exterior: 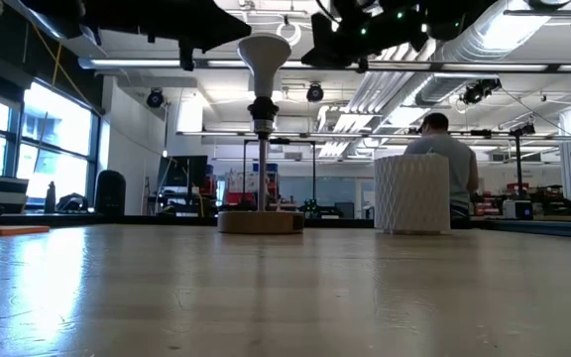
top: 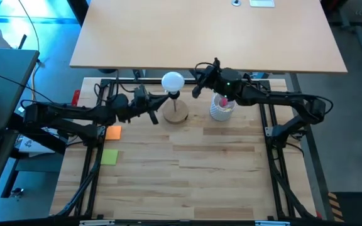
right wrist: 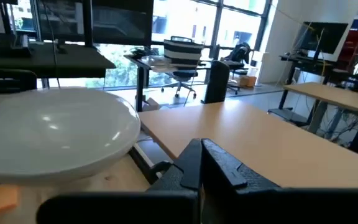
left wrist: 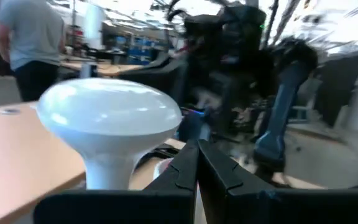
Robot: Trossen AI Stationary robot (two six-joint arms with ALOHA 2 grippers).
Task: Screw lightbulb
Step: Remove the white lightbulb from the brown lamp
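Right up front, wooden surface (top: 187, 157) with orange (top: 113, 132) and green (top: 109, 157) pads. I see the lightbulb (top: 173, 81) sitting upright in the socket stand (top: 175, 115), ribbed cup (top: 221, 108) beside it. Left tool (top: 152, 112) and right tool (top: 197, 85) flank it, both pinched closed, empty.

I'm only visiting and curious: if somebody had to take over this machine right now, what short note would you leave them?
Left end effector: shut, empty, beside the lightbulb.
Right end effector: shut, empty, on the bulb's other side, above the white ribbed cup.
Lightbulb: upright on the black socket stem of the round wooden base, near the table's far edge.
Done: bulb sits in the socket.
Left: whether it is fully screwed in cannot be seen; check, then draw both arms back.
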